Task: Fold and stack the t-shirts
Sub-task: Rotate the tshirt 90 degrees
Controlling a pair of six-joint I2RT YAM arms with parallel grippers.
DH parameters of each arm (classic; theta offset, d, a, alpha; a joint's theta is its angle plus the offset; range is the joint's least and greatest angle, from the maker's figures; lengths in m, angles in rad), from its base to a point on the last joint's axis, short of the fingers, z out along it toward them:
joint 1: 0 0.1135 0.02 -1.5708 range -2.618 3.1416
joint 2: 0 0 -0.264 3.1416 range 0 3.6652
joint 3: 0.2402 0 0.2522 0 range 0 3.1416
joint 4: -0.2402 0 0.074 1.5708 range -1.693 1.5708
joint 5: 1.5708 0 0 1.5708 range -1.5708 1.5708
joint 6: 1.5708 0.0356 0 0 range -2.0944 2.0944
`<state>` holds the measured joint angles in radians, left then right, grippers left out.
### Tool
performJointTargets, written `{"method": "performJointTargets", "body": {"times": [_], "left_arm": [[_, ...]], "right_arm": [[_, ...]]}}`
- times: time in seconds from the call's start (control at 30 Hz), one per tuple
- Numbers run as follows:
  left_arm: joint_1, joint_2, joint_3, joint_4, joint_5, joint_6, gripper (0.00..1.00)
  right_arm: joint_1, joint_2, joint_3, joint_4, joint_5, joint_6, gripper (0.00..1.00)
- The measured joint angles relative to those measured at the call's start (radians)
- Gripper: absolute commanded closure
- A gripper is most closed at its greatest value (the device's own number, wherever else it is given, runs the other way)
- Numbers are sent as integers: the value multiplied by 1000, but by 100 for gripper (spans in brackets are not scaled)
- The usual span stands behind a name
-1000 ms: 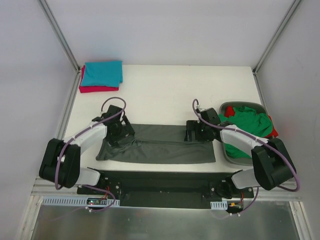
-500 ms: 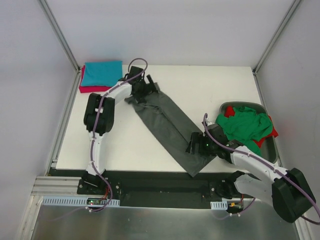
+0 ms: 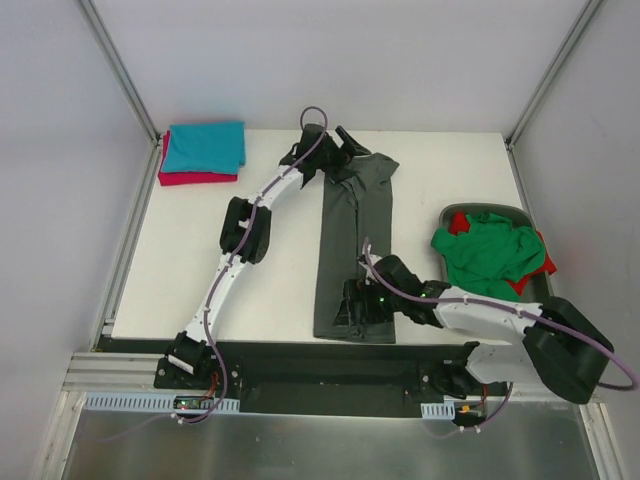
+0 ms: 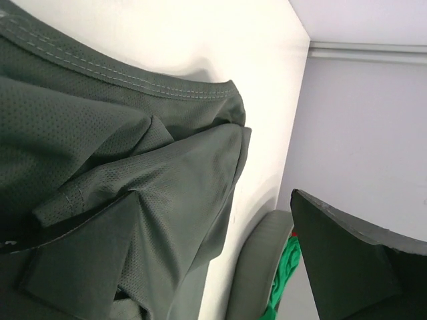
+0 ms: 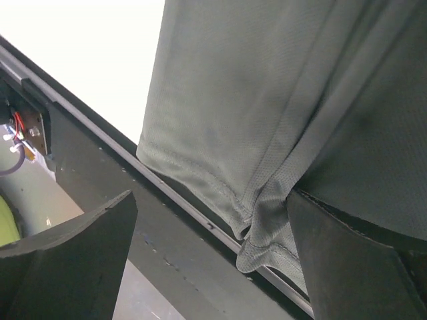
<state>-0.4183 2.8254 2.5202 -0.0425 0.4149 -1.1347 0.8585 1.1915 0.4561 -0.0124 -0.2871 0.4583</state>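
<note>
1. My left fingers (image 4: pixel 347 260) stand spread wide. One lies against the bunched top end of the dark grey t-shirt (image 3: pixel 355 235) and the other is clear of it. I see nothing pinched between them.
2. My right fingers (image 5: pixel 67 257) are just as wide apart, over the shirt's hem at the lower edge of the tabletop (image 3: pixel 170 260). Cloth lies between them and against one of them, but they are not closed on it.
3. That shirt lies as a long narrow strip, doubled lengthwise, running from top centre of the overhead view down to lower centre. I judge it half folded, with the crosswise folds left to do.
4. At the upper left of the overhead view, the teal t-shirt (image 3: pixel 205 146) sits folded on top of the folded crimson-pink t-shirt (image 3: pixel 195 179). I count those two as done and stacked.
5. At the right, the green t-shirt (image 3: pixel 485 255) lies crumpled in the grey tub (image 3: pixel 500 212), with the red t-shirt (image 3: pixel 457 222) peeking out beneath it. Neither is folded.
6. My reckoning is two of five finished, one in hand and two waiting. The grey shirt lies well apart from the stack it must join.
</note>
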Motion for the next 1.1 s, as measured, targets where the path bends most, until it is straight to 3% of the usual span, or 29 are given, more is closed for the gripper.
{"method": "performJointTargets", "body": {"times": [0.23, 0.5, 0.63, 0.8, 1.1], "left_arm": [[-1, 6, -5, 47, -53, -67, 1], [1, 4, -16, 89, -208, -51, 1], [3, -18, -30, 82, -252, -11, 1], [17, -80, -51, 14, -257, 118, 1], [32, -504, -324, -43, -153, 296, 1]], "right_arm": [[112, 171, 124, 32, 0, 13, 4], [139, 133, 209, -187, 141, 2, 4], [139, 23, 248, -282, 246, -7, 4], [139, -195, 241, -280, 363, 0, 4], [139, -619, 0, -217, 514, 106, 4]]}}
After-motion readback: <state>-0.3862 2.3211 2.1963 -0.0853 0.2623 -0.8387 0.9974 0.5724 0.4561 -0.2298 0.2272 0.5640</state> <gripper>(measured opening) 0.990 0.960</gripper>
